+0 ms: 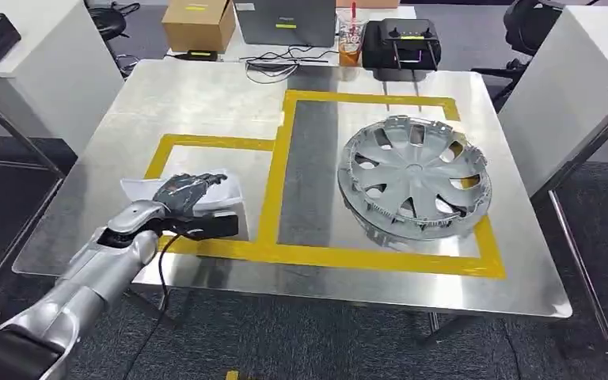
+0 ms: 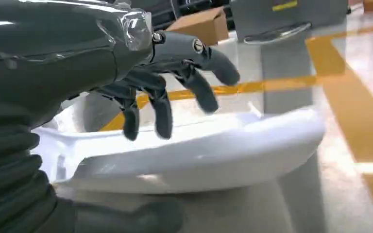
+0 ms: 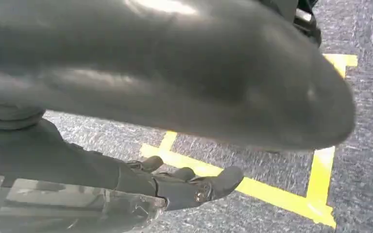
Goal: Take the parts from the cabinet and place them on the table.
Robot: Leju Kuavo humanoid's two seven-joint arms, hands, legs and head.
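Your left hand [image 1: 184, 192] hovers, fingers [image 2: 161, 112] spread, over the thin white moulded plastic part [image 1: 220, 192] lying in the smaller yellow-taped box on the steel table [image 1: 206, 95]; it looks light, slick and bendy, so take its raised rim.

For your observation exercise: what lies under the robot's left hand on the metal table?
A white curved plastic part lies under the left hand, on the steel table inside the yellow tape outline. Its middle is covered by the hand.
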